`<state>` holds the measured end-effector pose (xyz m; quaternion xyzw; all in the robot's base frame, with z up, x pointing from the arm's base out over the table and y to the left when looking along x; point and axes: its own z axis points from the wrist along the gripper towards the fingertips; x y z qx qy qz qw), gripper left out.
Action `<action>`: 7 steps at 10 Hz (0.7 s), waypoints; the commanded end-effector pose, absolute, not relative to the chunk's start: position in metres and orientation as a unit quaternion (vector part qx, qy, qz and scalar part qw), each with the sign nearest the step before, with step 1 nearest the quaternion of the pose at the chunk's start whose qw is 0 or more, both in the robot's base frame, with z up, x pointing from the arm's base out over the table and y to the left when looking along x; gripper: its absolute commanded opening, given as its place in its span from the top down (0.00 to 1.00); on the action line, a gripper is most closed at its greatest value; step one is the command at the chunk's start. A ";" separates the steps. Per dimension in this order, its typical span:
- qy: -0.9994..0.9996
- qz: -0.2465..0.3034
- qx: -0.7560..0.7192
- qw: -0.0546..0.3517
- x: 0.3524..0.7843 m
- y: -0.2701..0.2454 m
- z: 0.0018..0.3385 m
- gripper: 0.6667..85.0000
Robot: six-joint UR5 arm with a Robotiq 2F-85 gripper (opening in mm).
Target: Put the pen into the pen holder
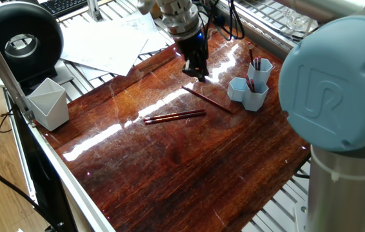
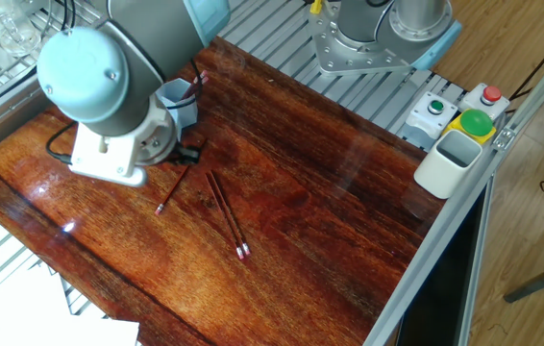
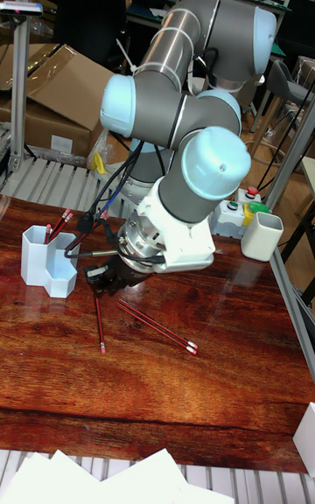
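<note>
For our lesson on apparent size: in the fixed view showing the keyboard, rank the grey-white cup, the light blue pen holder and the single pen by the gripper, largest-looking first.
1. Grey-white cup
2. Pen holder, though it stands farther away, so true sizes are unsure
3. Single pen, long but very thin
</note>
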<state>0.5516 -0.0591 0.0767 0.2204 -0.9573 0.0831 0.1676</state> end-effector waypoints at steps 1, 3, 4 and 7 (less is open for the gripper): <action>-0.949 0.074 0.213 0.219 0.526 -0.060 0.083 0.65; -0.940 0.076 0.205 0.264 0.505 -0.065 0.095 0.65; -0.937 0.081 0.204 0.270 0.503 -0.068 0.097 0.64; -0.934 0.087 0.208 0.278 0.500 -0.072 0.100 0.61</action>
